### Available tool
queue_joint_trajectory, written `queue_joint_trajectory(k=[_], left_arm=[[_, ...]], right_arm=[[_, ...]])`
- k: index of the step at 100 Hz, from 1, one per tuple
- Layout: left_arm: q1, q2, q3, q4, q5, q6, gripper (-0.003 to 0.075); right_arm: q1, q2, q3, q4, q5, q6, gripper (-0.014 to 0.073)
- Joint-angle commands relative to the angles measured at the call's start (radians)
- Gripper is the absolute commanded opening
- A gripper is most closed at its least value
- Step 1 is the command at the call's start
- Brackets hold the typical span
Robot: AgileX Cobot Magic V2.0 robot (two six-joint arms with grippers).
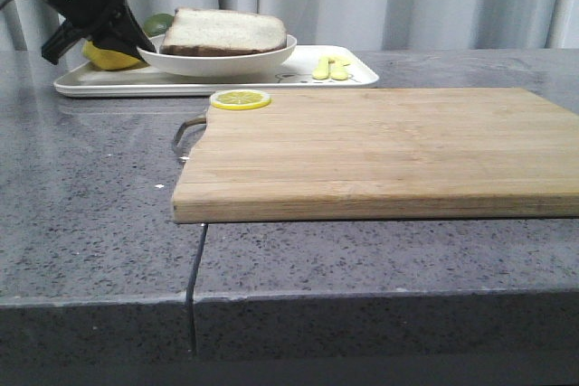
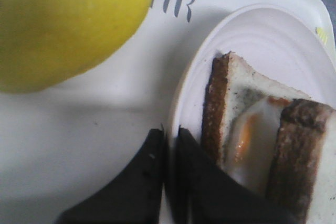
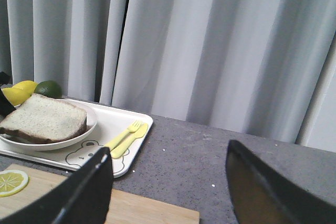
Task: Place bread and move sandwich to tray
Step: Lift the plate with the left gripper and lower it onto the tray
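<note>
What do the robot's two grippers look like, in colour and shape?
Both are black. The left gripper sits on a bulky black arm with angular parts; its fingers are smooth, matte and taper to points. The right gripper has two broad, dark fingers with rounded edges.

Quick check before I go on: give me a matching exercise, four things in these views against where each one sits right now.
Things:
1. lemon slice
2. sandwich
3. whole lemon
4. yellow fork and spoon

Places:
A. on the white plate
B. on the tray, right of the plate
C. on the far left corner of the cutting board
D. on the tray, left of the plate, by the left gripper

Pairs: 1-C, 2-A, 3-D, 4-B
</note>
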Motion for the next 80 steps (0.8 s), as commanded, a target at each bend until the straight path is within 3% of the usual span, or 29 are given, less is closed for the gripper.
queue_joint_trajectory(k=[1,68,80], left_arm=[[-0.007,-0.045,-0.065,-0.075,-0.034,-0.009,-0.0019],[-0.007,-0.005,-0.088,-0.106,-0.034,-0.009,-0.0018],[-0.007,-0.005,-0.110,-0.106,-0.020,-0.009,0.0028]], right_arm=[[0.002,-0.003,-0.028,0.011,-0.022,-0.009,0.0472],[0.002,-0.003,-0.028,0.011,-0.024,-0.009,0.0472],[0.002,-0.003,-0.028,0.011,-0.024,-0.009,0.0472]])
